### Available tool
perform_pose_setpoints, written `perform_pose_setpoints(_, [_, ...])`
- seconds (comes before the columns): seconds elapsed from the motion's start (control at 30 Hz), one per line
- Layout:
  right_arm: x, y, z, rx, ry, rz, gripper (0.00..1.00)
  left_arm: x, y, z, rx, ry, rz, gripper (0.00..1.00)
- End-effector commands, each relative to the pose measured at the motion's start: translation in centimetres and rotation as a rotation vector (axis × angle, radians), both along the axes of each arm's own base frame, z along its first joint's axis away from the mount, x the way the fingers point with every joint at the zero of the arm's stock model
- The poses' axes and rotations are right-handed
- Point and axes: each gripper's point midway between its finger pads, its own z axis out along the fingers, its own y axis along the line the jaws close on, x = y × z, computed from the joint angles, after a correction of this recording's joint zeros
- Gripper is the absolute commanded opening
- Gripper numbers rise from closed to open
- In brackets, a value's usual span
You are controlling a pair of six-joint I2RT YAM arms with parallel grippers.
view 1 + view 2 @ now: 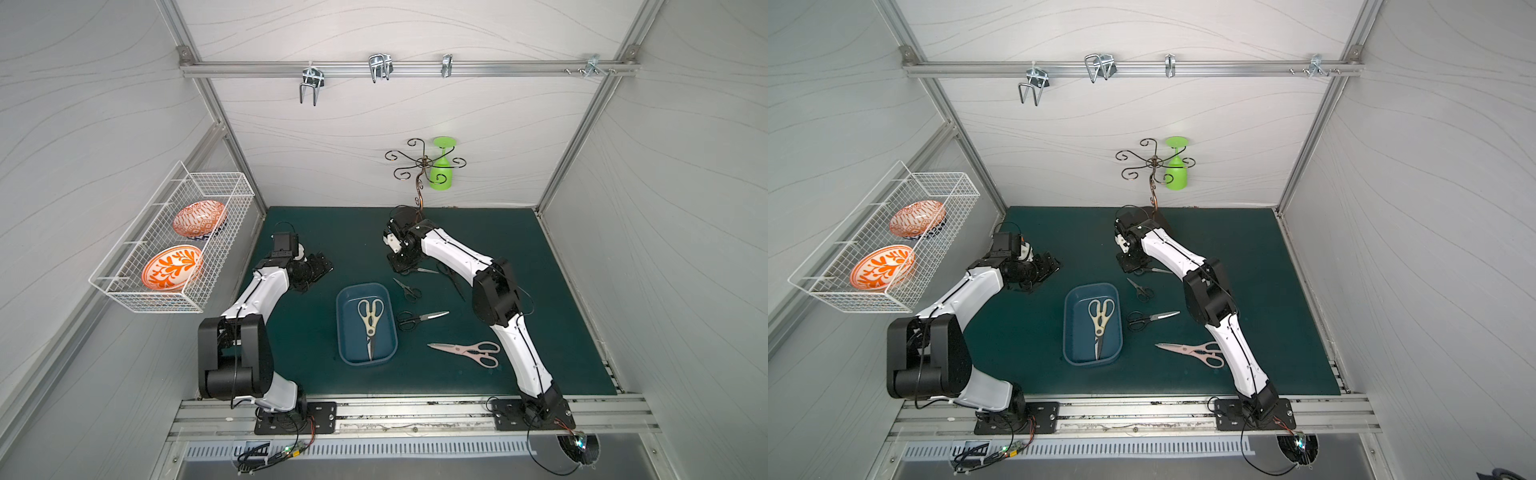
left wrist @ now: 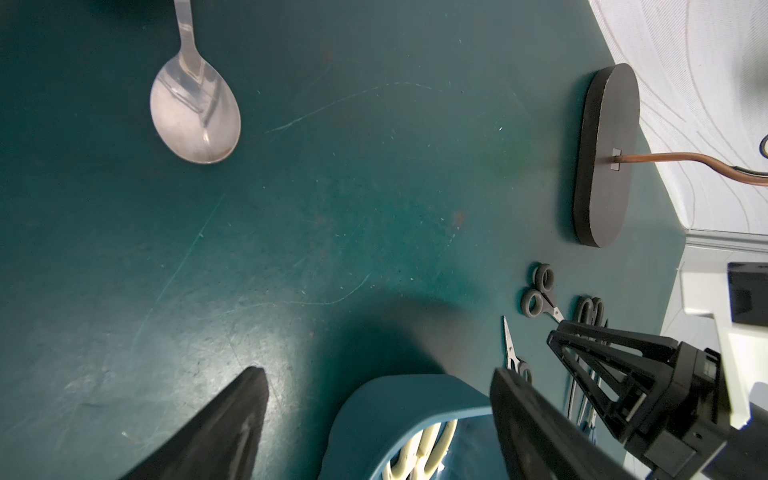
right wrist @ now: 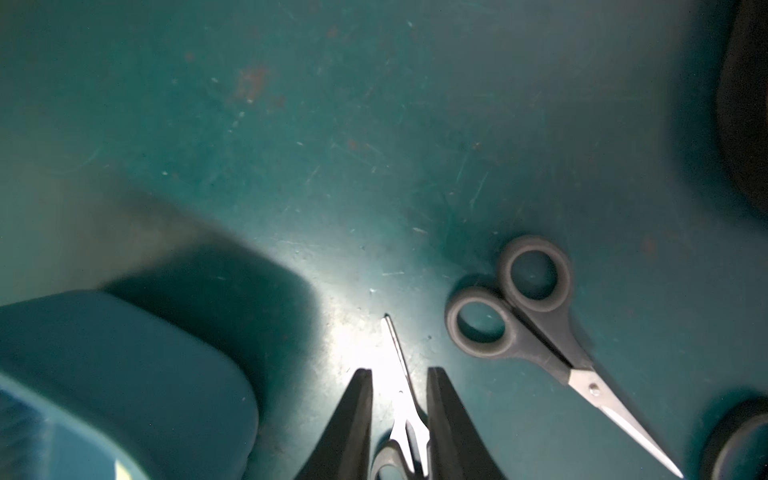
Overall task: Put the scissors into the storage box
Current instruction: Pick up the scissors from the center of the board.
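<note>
The dark blue storage box (image 1: 337,328) (image 1: 1065,328) lies mid-mat and holds the cream-handled shears (image 1: 370,322). To its right, on the mat, lie the pink shears (image 1: 467,352), black-handled scissors (image 1: 419,318), a small pair (image 1: 407,289) (image 3: 399,374), another black pair (image 1: 424,271) (image 3: 536,328) and a long dark pair (image 1: 455,280). My right gripper (image 1: 398,268) (image 3: 399,370) hangs over the small pair's blade, jaws a narrow gap apart, holding nothing. My left gripper (image 1: 320,270) (image 2: 378,370) is open and empty beyond the box's far left corner.
A metal spoon (image 2: 195,112) lies on the mat in the left wrist view. The glass stand (image 1: 419,166), with a green glass (image 1: 441,166), has its black base (image 2: 602,166) at the back wall. A white wire basket (image 1: 174,237) with two bowls hangs on the left wall.
</note>
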Motion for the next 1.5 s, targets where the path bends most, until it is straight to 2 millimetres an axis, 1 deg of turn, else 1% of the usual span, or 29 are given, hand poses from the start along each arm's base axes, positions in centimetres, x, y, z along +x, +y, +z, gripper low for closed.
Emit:
perform_pose_setpoints(0.0, [0.4,-0.4,-1.5,-0.047,-0.006,0.007,0.27,0.7,-0.2,0.2,-0.019,-0.019,-0.002,0.88])
perform_pose_setpoints(0.17, [0.5,-1.0,-2.9,-0.090,0.007,0.012,0.26,0.7,-0.3,0.1,-0.023,-0.019,-0.003,0.88])
perform_pose_setpoints(0.37, [0.7,-1.0,-3.3,-0.100,0.000,0.014,0.25,0.7,-0.3,0.0,-0.023,-0.014,-0.001,0.88])
perform_pose_setpoints(0.63, [-0.1,-1.8,-5.0,-0.138,0.041,0.005,0.24,0.8,-0.3,-0.2,-0.026,-0.008,0.001,0.88])
perform_pose_setpoints(0.77, [-0.2,-1.8,-5.5,-0.144,0.041,0.011,0.24,0.8,-0.3,-0.3,-0.027,-0.006,0.002,0.88])
perform_pose_setpoints(0.9, [0.2,-1.8,-6.0,-0.166,0.025,0.021,0.24,0.8,-0.3,-0.3,-0.026,-0.004,0.001,0.88])
perform_pose_setpoints(1.07, [0.2,-1.8,-7.3,-0.198,0.038,0.033,0.24,0.7,-0.3,-0.4,-0.025,-0.003,0.001,0.88])
perform_pose_setpoints(1.23, [-0.4,-2.2,-8.7,-0.232,0.058,0.045,0.23,0.8,-0.2,-0.2,-0.023,-0.008,0.002,0.88])
perform_pose_setpoints(1.47, [-1.1,-2.3,-9.7,-0.268,0.058,0.060,0.19,0.8,-0.2,-0.4,-0.020,-0.004,0.001,0.88])
